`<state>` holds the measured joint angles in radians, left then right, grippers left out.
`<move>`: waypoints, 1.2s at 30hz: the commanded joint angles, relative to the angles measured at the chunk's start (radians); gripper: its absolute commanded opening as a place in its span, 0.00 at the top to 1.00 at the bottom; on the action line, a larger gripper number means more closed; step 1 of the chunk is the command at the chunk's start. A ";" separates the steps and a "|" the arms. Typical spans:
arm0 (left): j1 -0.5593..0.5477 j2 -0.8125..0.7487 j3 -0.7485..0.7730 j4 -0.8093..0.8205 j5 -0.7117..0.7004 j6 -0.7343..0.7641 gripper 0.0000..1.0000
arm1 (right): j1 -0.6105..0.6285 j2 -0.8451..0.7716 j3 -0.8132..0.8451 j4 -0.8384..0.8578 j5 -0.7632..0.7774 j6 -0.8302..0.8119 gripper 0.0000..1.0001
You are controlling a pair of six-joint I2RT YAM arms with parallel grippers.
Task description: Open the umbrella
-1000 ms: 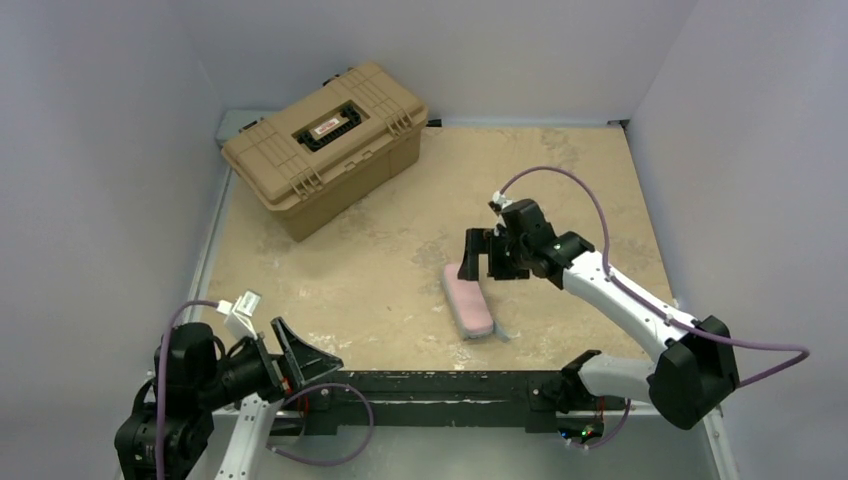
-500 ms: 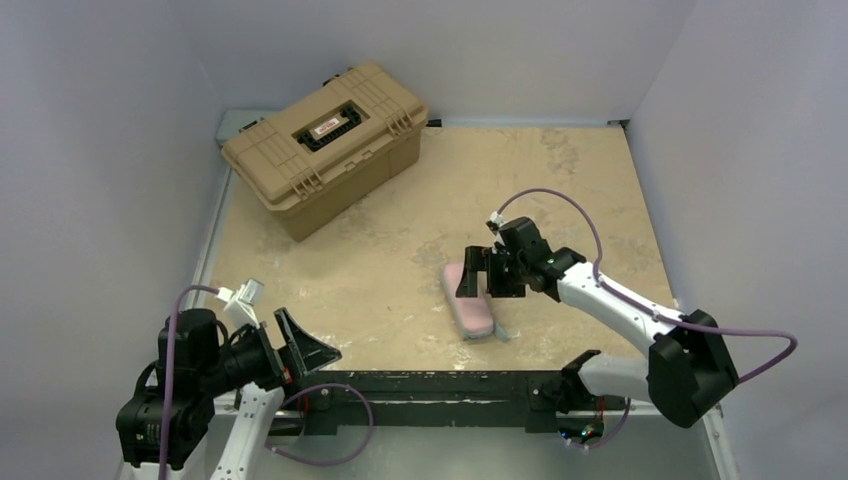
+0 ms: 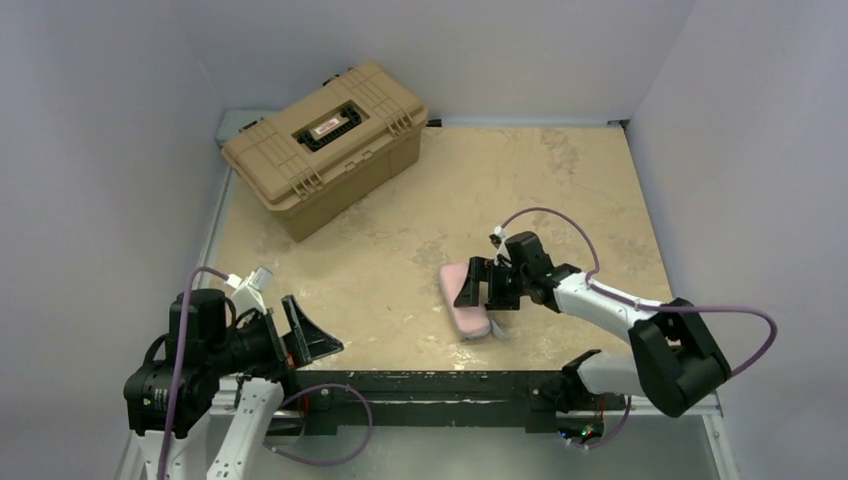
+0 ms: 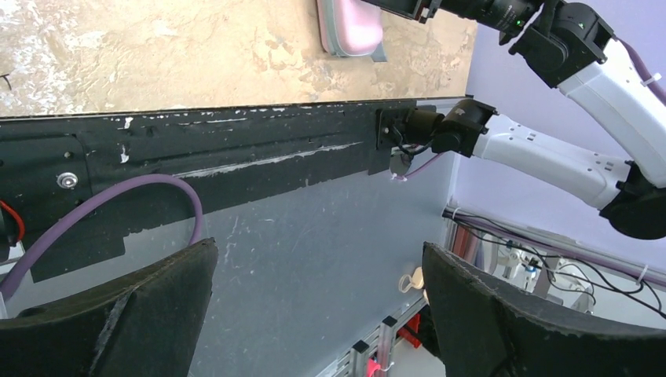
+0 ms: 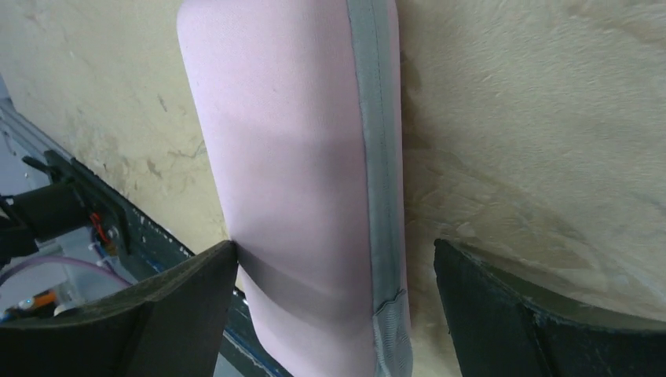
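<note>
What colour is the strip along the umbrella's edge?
Grey; the strip on the umbrella shows best in the right wrist view.

Bright, soft and even from overhead, with no glare on the desk (image 3: pixel 400 240). Only a faint, short shadow along the near side of the toolbox (image 3: pixel 325 140) in the far left corner. Sharp throughout from above. Up close, a dim band of shade across the umbrella (image 5: pixel 290 157), fabric crisp, right fingers (image 5: pixel 173 314) dark and slightly soft. Left fingers (image 4: pixel 118 314) nearly black, underexposed, by the near left corner.
</note>
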<state>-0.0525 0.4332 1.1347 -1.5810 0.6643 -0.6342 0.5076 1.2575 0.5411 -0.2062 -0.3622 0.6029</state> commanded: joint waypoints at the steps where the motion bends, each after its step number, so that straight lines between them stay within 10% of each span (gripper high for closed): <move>1: 0.008 0.000 -0.025 -0.024 0.008 0.027 0.00 | 0.000 0.059 -0.043 0.162 -0.068 0.031 0.11; 7: 0.007 0.004 -0.081 0.026 0.008 -0.003 0.00 | 0.001 0.150 -0.091 0.298 -0.150 0.065 0.27; 13: 0.007 0.033 -0.076 0.111 0.000 -0.038 0.00 | 0.002 0.124 -0.008 0.173 -0.183 0.008 0.65; 36: -0.032 0.153 -0.087 0.708 -0.052 -0.310 0.00 | 0.003 -0.126 0.524 -0.234 -0.232 0.093 0.68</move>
<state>-0.0540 0.5663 1.0683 -1.0771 0.6483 -0.8425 0.5056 1.1580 0.9474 -0.4557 -0.5331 0.6491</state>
